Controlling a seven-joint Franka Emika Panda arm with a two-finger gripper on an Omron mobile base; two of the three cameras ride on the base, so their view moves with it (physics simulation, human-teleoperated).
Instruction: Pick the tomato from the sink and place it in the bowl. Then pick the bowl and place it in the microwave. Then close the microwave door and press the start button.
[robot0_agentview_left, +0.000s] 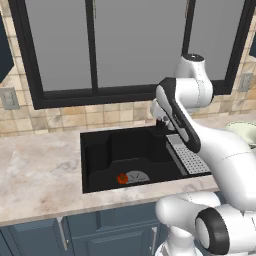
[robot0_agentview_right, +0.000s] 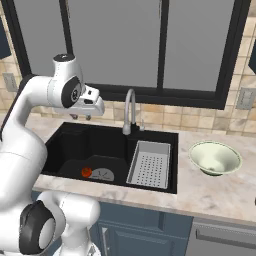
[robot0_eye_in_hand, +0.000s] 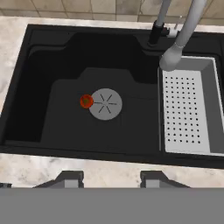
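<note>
The small red-orange tomato (robot0_agentview_left: 122, 178) (robot0_agentview_right: 86, 172) (robot0_eye_in_hand: 86, 101) lies on the floor of the black sink (robot0_agentview_left: 100, 150) (robot0_agentview_right: 70, 142) (robot0_eye_in_hand: 61, 65), touching the left edge of the round grey drain (robot0_eye_in_hand: 105, 104). My gripper (robot0_agentview_right: 81, 116) (robot0_eye_in_hand: 109, 178) hangs open high above the sink's front middle part, pointing down, with nothing between its fingers. The pale greenish-white bowl (robot0_agentview_right: 215, 157) (robot0_agentview_left: 245, 131) stands empty on the counter to the right of the sink. The microwave and its door are out of view.
A curved silver faucet (robot0_agentview_right: 130, 110) (robot0_eye_in_hand: 183, 35) rises behind the sink, over a grey perforated drain rack (robot0_agentview_right: 149, 164) (robot0_eye_in_hand: 186, 109) in the basin's right part. A dark-framed window (robot0_agentview_right: 150, 45) stands behind the marble counter (robot0_agentview_right: 220, 190). Blue cabinets sit below.
</note>
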